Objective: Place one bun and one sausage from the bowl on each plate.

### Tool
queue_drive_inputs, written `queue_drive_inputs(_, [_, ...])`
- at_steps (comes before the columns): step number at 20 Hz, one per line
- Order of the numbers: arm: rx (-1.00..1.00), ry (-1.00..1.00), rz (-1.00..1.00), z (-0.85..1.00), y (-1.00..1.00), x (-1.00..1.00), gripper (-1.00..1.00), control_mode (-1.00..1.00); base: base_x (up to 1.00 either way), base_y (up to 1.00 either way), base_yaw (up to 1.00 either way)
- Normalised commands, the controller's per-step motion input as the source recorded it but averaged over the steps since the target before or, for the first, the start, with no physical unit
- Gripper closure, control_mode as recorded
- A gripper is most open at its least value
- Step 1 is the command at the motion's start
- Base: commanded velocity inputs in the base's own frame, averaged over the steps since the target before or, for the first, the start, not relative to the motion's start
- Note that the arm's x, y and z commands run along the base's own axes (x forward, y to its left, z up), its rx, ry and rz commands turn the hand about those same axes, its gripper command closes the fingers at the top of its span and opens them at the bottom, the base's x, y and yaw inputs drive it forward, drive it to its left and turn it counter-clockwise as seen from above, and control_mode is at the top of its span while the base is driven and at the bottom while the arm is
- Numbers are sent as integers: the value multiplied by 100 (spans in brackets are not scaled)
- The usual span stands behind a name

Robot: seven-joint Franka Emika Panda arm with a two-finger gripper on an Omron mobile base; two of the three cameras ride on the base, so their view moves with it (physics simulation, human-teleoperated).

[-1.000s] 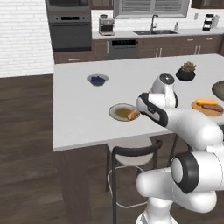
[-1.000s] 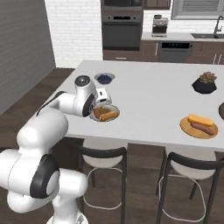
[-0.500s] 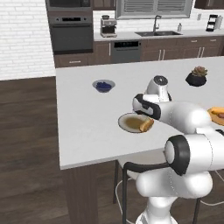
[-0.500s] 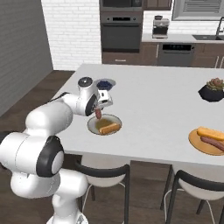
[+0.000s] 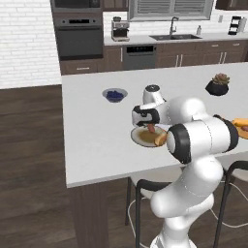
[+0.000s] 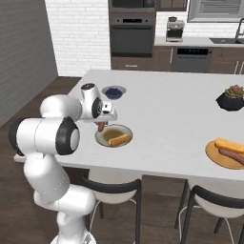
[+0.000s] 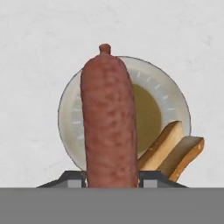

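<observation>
My gripper (image 5: 151,127) is shut on a reddish-brown sausage (image 5: 152,129), holding it level just above the pale grey-rimmed plate (image 5: 137,138). A split bun (image 5: 160,139) lies on that plate's near right side. From the right base view, the gripper (image 6: 101,124) and sausage (image 6: 101,127) hang over the plate's (image 6: 125,130) left edge, beside the bun (image 6: 119,139). In the hand view the sausage (image 7: 109,122) lies between my fingertips (image 7: 151,179), over the plate (image 7: 70,118) and bun (image 7: 175,151). The wooden plate (image 6: 214,153) carries a bun (image 6: 229,145) and a sausage (image 6: 231,156). The bowl is out of view.
A small grey bowl of blue berries (image 5: 115,95) stands behind the pale plate. A dark pot with a plant (image 5: 218,86) sits at the far right of the white island. Two stools (image 6: 113,188) are tucked under the near edge.
The base has driven, so the whole scene has shifted in both base views. Relative to the pale plate, my gripper with the sausage has come from beside it to over it.
</observation>
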Motion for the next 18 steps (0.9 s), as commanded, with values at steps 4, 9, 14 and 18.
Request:
queue_drive_inputs(4, [3, 16, -3, -78, -3, 27, 100, -100, 0, 0, 0])
queue_drive_inputs(9, [7, 5, -4, -62, -17, 65, -100, -100, 0, 0, 0])
queue_drive_inputs(14, [0, 0, -3, -23, -1, 54, -100, -100, 0, 0, 0])
queue_drive_inputs(18, [0, 0, 0, 3, 0, 3, -100, -100, 0, 0, 0])
